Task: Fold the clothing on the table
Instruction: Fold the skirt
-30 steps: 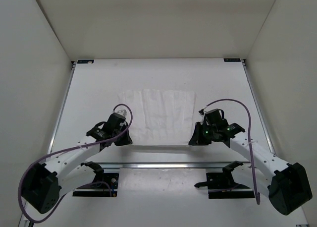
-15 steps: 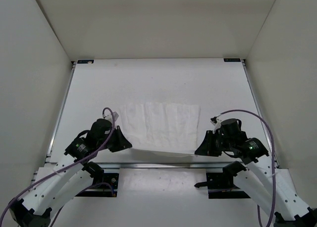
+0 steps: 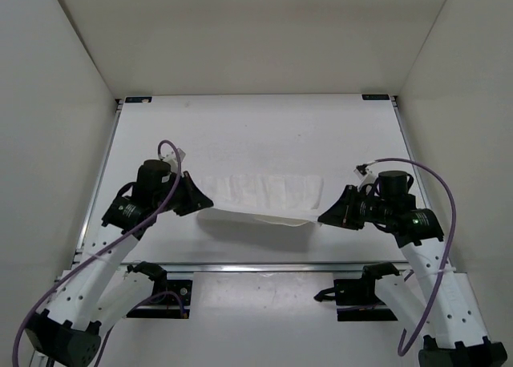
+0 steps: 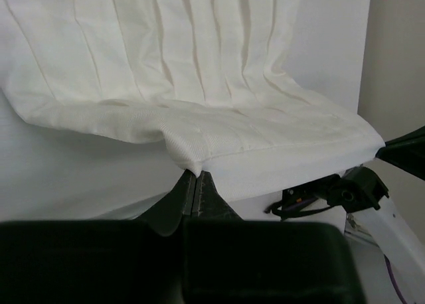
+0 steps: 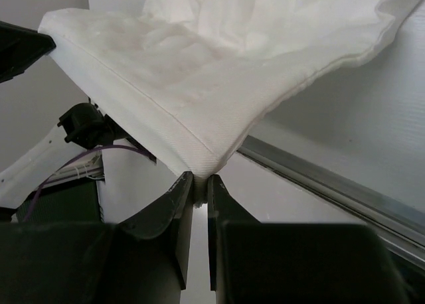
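Jaws, left: pressed fully together, the left gripper (image 4: 196, 179) pinching the near-left corner of the clothing (image 3: 268, 192) by a thin fold of hem. Purpose, as judged: a corner hold lets the cloth be lifted and shaken out flat. Pose: left arm (image 3: 96, 259) reaches forward from its base, elbow out to the left, wrist turned inward so the fingers point toward the centre, raised off the table (image 3: 264, 131).

Clothing: white cloth, far part lying flat near mid-table. The near edge is lifted clear and stretched between both grippers, sagging slightly in the middle with a shadow beneath. Creases run front to back.

Jaws, right: nearly shut, the sliver of gap filled by cloth; the right gripper (image 5: 201, 182) holds the near-right corner. Pose: right arm (image 3: 437, 275) mirrors the left, elbow out to the right, wrist turned inward, fingers at matching height. Judged step: spreading the cloth, near edge to be let down again on the near side; level hands are wanted so the corners land square.
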Robot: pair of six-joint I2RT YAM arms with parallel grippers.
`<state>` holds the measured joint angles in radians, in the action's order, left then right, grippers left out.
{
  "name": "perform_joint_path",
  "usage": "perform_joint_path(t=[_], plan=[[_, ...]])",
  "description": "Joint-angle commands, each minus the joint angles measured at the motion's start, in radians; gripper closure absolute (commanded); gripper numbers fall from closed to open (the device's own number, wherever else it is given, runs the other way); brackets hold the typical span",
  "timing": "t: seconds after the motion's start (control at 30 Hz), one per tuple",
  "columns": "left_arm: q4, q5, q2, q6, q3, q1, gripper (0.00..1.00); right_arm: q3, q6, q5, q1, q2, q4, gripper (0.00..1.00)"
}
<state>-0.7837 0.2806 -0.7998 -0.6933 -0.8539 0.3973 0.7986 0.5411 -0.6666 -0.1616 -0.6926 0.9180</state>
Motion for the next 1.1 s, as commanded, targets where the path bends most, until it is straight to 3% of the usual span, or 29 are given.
perform_joint_path(t=[0.0,0.23,0.33,0.53,0.8,0.93,1.07], plan=[[0.076,-0.063,-0.036,0.028,0.029,-0.052,1.0,-0.033,-0.009,0.061,-0.015,-0.044,-0.131,1.0],[0.17,-0.073,-0.094,0.052,0.036,-0.135,0.98,-0.006,0.007,0.082,-0.035,-0.215,-0.303,1.0],[0.192,-0.052,-0.131,0.064,0.023,-0.147,1.0,0.03,-0.024,0.099,-0.007,-0.26,-0.292,1.0],[0.141,-0.069,-0.104,0.068,-0.014,-0.11,1.0,0.102,-0.081,0.173,0.013,-0.217,-0.167,1.0],[0.038,-0.121,0.077,0.008,0.101,-0.006,1.0,-0.047,-0.024,0.193,-0.079,0.03,0.002,1.0],[-0.021,-0.089,0.139,0.0,0.165,-0.028,1.0,-0.075,0.002,0.179,-0.09,0.114,0.091,1.0],[0.006,-0.083,0.127,0.006,0.153,-0.054,1.0,0.0,-0.016,0.141,-0.064,0.062,0.063,1.0]])
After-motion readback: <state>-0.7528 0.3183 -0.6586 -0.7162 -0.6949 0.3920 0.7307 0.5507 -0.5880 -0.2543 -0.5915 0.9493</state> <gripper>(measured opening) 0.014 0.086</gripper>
